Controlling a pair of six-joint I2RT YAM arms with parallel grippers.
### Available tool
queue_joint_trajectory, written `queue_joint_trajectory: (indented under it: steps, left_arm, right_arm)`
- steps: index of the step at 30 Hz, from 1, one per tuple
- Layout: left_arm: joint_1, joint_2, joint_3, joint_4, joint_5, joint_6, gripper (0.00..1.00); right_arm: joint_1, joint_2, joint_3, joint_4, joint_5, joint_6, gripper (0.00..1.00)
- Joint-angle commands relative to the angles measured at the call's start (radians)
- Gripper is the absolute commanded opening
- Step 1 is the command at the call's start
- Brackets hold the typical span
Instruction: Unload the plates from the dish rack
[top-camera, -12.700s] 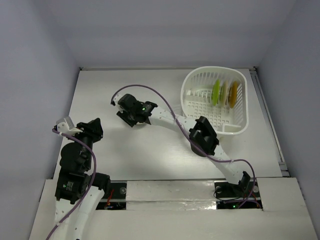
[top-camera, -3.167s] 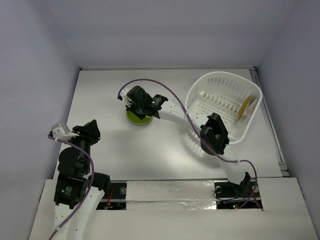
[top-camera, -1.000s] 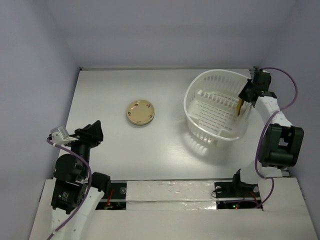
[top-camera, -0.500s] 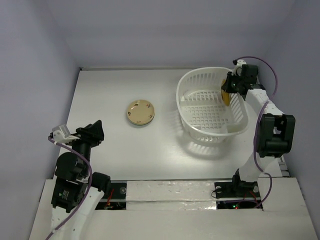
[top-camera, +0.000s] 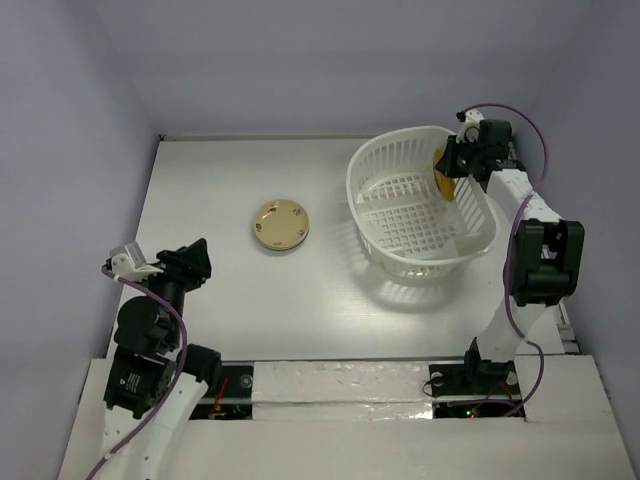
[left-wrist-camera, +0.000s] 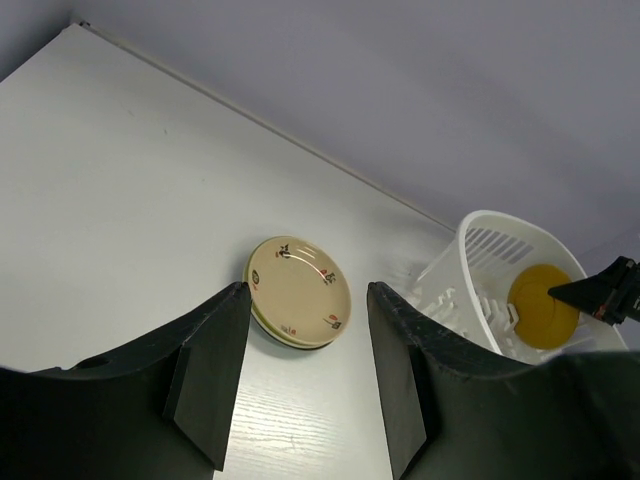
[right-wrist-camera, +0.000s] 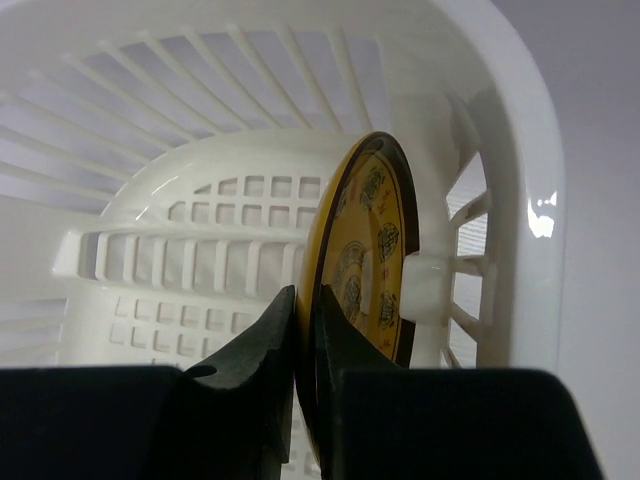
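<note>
White table (top-camera: 220, 300), dish rack (top-camera: 420, 262), yellow plate (right-wrist-camera: 365, 260) inside

The dish rack (right-wrist-camera: 520, 200) wall closely flanks the right claw (right-wrist-camera: 305, 305) and plate (right-wrist-camera: 365, 260).

This looks like a robotics lab test cell. A bare white table (top-camera: 220, 170) is boxed in by plain pale walls (top-camera: 340, 60). A left arm (top-camera: 150, 335) and right arm (top-camera: 545, 262) are bolted at its near edge, and a dish rack (top-camera: 415, 262) and plates (top-camera: 280, 224) sit on top.

Bright, even overhead light, soft shadow just beside the dish rack (top-camera: 420, 262), small glare on its rim.
</note>
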Motion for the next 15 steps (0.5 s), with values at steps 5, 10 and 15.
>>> queue_joint_trajectory:
  steps: [5, 10, 15]
  left_arm:
    - [-0.005, 0.023, 0.013, 0.034, 0.006, 0.003, 0.47]
    - [-0.005, 0.029, 0.014, 0.034, 0.009, 0.003, 0.47]
    - [-0.005, 0.044, 0.014, 0.034, 0.012, 0.003, 0.47]
  right_arm:
    - [-0.026, 0.035, 0.069, -0.019, -0.161, -0.003, 0.00]
    - [-0.071, 0.095, 0.140, -0.097, -0.166, 0.109, 0.00]
    - [-0.081, 0.093, 0.141, -0.085, -0.225, 0.166, 0.00]
